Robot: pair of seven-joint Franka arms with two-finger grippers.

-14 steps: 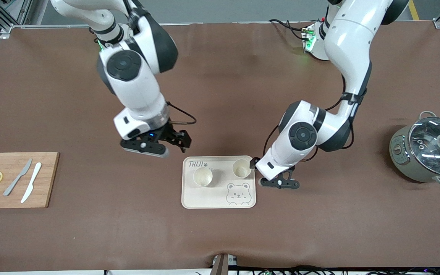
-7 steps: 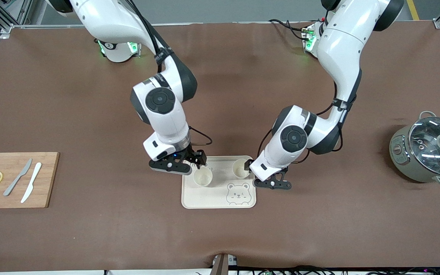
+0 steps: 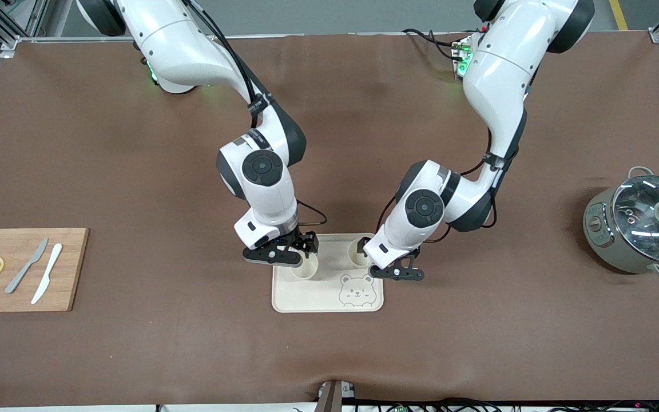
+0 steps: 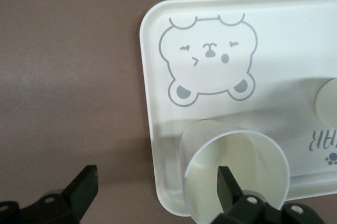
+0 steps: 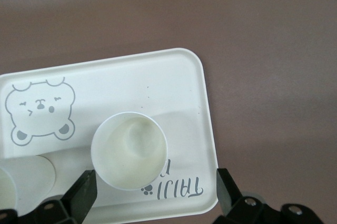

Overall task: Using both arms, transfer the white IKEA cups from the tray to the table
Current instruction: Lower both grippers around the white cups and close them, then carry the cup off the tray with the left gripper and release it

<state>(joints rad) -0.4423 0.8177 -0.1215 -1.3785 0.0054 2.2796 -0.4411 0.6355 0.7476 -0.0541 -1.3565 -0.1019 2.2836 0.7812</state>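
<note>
On the bear tray [image 3: 306, 297] at the tabletop's middle stand both white IKEA cups [image 3: 305, 269], upright. Since a second ago the right end effector [image 3: 301, 252] has swung in from beside the tray to the cup [image 5: 129, 150] toward its arm's end, fingers spread. The left end effector [image 3: 372, 257], open too, has edged in, straddling the other cup's [image 4: 237, 174] rim.
</note>
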